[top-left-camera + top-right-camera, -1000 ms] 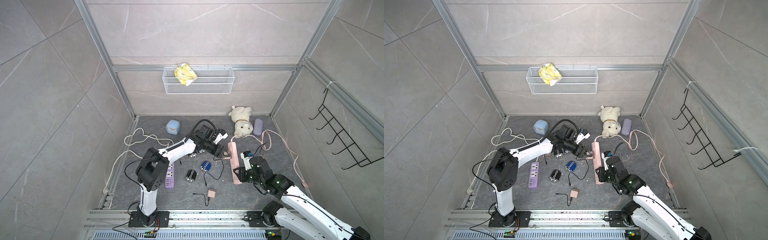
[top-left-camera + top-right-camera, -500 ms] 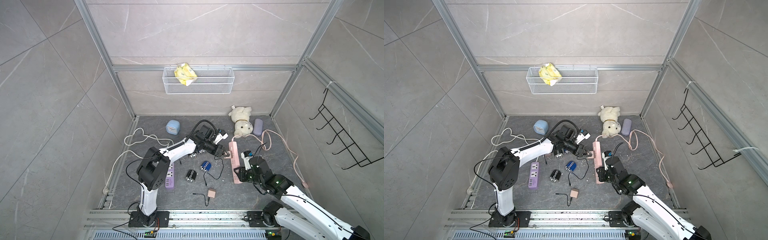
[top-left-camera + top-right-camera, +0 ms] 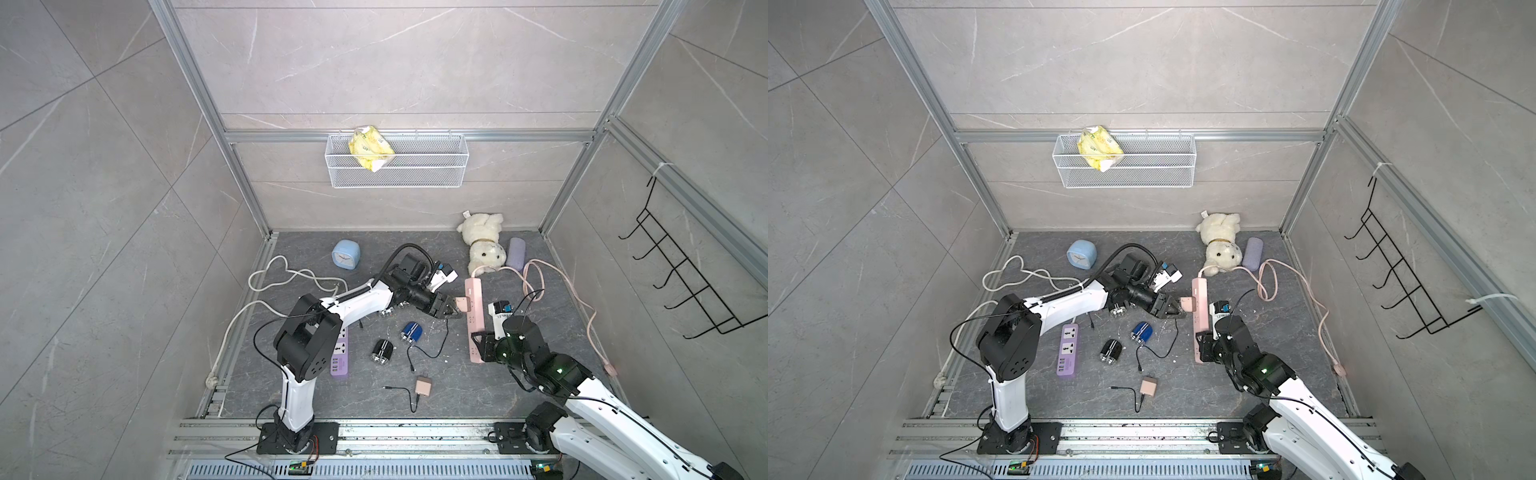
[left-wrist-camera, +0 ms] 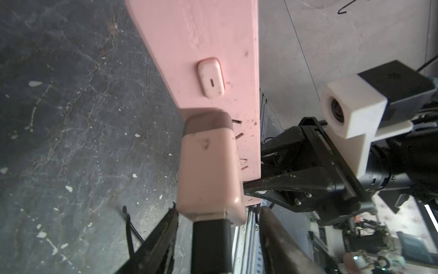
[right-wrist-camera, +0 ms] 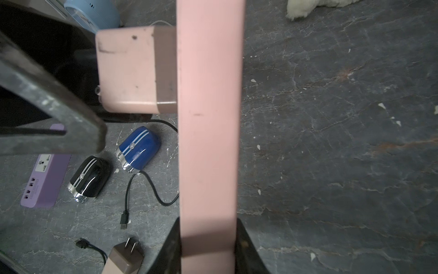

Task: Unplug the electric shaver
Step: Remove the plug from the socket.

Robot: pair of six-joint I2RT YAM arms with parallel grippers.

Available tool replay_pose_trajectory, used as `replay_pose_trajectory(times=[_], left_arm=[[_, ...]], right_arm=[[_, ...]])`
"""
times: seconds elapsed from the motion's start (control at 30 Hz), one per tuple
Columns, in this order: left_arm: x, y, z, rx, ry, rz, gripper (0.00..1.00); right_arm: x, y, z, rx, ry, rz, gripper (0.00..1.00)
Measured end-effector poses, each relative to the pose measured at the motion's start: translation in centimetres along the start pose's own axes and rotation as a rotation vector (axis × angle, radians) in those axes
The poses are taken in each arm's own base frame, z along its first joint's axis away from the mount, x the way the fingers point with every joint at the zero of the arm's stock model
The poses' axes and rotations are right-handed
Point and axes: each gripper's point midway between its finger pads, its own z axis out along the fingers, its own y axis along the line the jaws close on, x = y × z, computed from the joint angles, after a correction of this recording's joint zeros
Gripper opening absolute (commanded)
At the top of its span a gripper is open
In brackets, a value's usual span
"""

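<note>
Busy floor out there! The blue shaver lay on the slate floor just beside the pink power strip, with a black shaver next to it and a purple power strip beyond. A black cable ran from the back of the pink adapter, looped past the blue shaver's head, and its free end lay on the floor; whether anything was seated in the shaver itself, I could not tell.

The adapter sat plugged into the pink strip, which was turned up on its long edge. The right fingers were clamped on the strip's near end. The left fingers stood apart on either side of the adapter's back end, the cable's black plug sitting right between them, squarely in the way.

Further off were a spare adapter with its own lead, a blue clock, a plush bear, and a yellow pack up in the wire basket.

Against a second earlier, the strip and adapter had shifted a little to the right with the right arm, but the left arm was at the same spot by the strip, the adapter was still in its socket, and the right arm had the same hold.
</note>
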Motion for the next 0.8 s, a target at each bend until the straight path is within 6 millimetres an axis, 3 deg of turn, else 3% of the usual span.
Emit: replay_pose_trajectory(times=[0.4, 0.6, 0.8], left_arm=[[-1.3, 0.5, -0.4, -0.076, -0.023, 0.027, 0.82], [-2.9, -1.1, -1.7, -0.111, -0.012, 0.062, 0.87], [-2.3, -1.4, -2.5, -0.158, 0.003, 0.073, 0.91]], right_arm=[[-0.1, 0.1, -0.2, -0.008, -0.009, 0.0, 0.0], [-0.1, 0.1, -0.4, -0.011, -0.012, -0.008, 0.0], [-0.1, 0.3, -0.3, -0.02, -0.007, -0.007, 0.0]])
